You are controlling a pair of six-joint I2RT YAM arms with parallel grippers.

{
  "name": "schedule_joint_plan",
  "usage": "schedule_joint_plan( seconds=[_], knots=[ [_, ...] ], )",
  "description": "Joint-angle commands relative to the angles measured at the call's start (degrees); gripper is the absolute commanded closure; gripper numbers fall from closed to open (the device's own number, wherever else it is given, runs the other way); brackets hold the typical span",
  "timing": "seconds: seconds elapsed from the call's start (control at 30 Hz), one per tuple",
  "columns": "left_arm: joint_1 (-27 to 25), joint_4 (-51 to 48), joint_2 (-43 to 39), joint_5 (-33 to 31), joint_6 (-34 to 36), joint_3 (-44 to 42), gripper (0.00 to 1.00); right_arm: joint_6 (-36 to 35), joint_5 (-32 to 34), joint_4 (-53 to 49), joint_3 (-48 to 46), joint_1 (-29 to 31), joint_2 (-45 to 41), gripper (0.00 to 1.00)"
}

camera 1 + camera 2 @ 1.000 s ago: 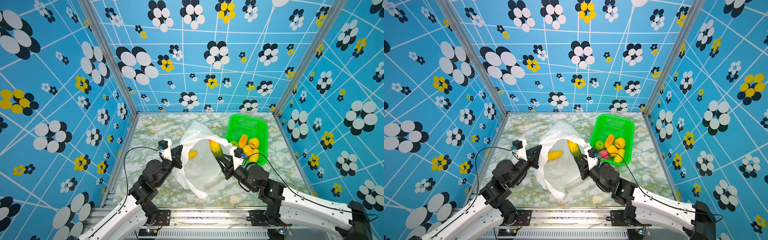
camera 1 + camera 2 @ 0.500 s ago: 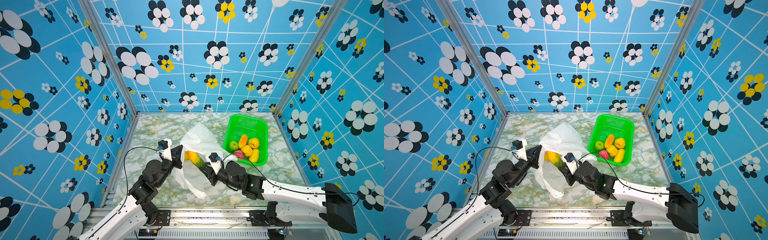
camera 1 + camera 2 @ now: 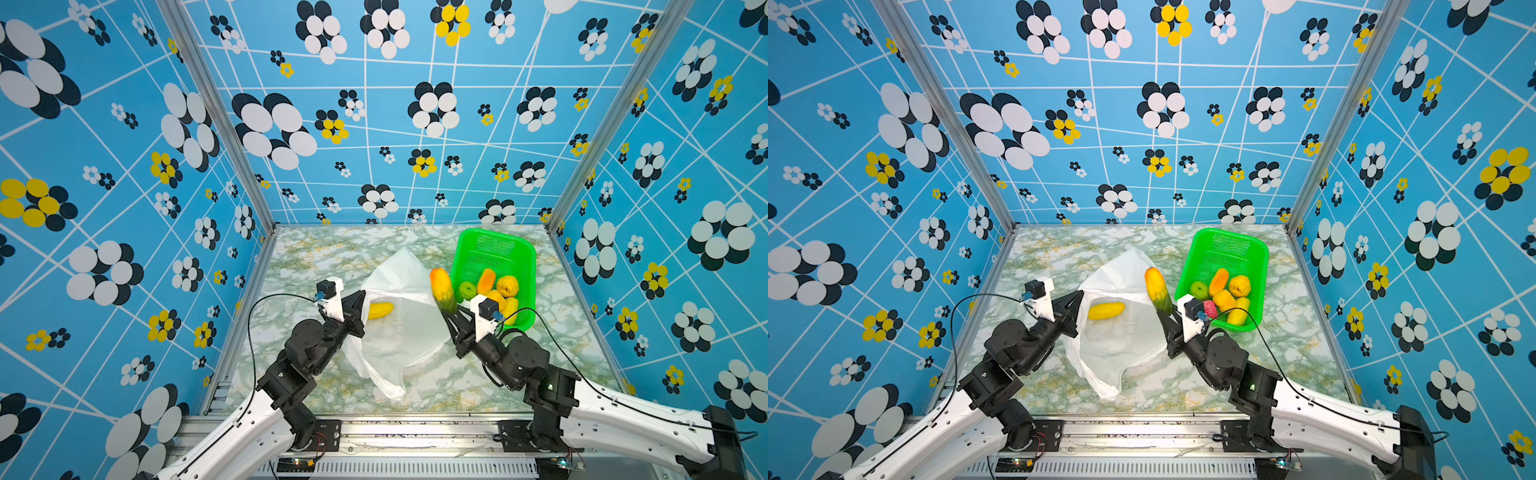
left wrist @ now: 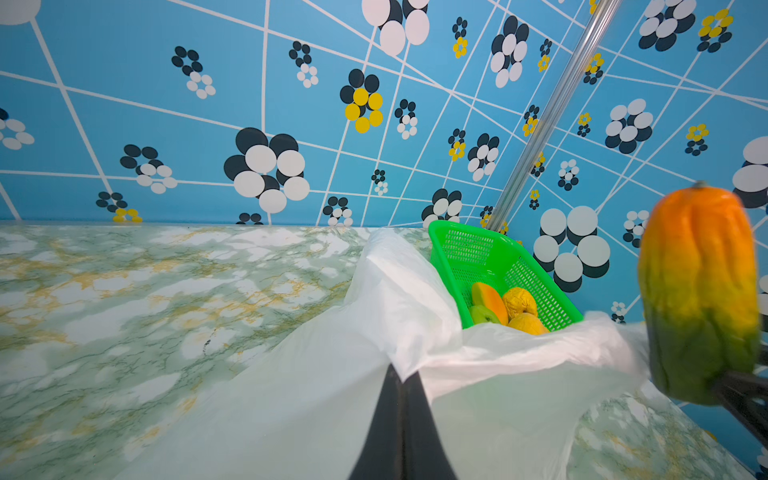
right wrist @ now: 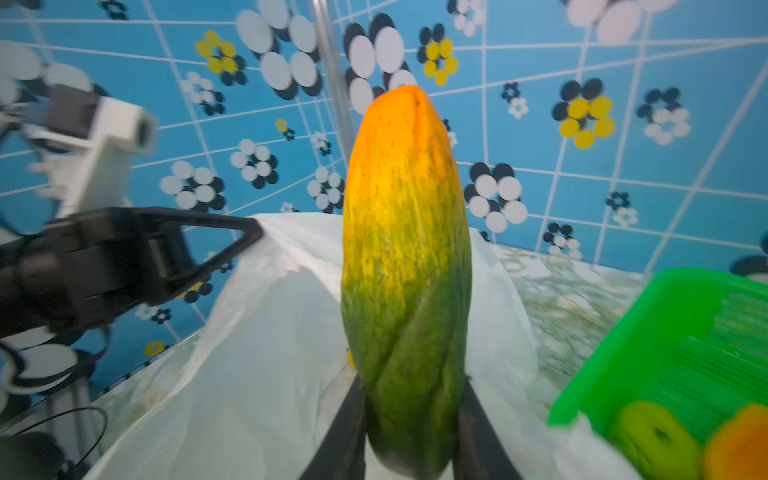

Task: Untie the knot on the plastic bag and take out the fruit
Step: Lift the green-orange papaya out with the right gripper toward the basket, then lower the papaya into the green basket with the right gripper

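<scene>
Right wrist view: the right gripper (image 5: 411,409) is pinching the orange-green fruit (image 5: 405,249) upright by the plastic bag (image 5: 266,332), near the green basket (image 5: 685,332). The left gripper (image 4: 403,378) is clamping the bag's rim.

Arm shells (image 3: 615,424): were white, long and smooth.
Joints (image 3: 307,337): were black, rounded blocks.
Left claw (image 3: 362,296): had black, triangular, open-frame fingers.
Right claw (image 3: 451,315): was black, of the same make.
Camera mounts (image 3: 332,305): were white brackets carrying small black cubes.
Cables (image 3: 249,332): were thin, black, looping.
Base wires (image 3: 318,439): were red.
</scene>
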Motion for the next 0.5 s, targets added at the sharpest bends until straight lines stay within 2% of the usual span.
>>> schedule_joint_plan(
  seconds=[0.0,0.17,0.3,0.4,0.47],
  knots=[
    [0.42,0.27,-0.34,-0.68,-0.50,0.35,1.00,6.79,6.09,-6.85,-0.74,-8.18,-3.86,0.88],
    [0.31,0.35,-0.37,-0.37,-0.68,0.31,1.00,9.64,2.57,-12.84,-0.22,-18.79,-6.20,0.88],
    [0.36,0.36,-0.33,-0.09,-0.93,0.38,1.00,11.10,1.29,-16.41,1.05,-25.02,-3.56,0.88],
    [0.32,0.43,-0.42,0.01,-1.02,0.30,1.00,13.91,-3.93,-19.07,2.59,-31.93,1.16,0.88],
    [0.35,0.38,-0.46,0.09,-1.05,0.31,1.00,15.71,-11.23,-19.70,4.06,-37.47,6.58,0.87]
  ],
)
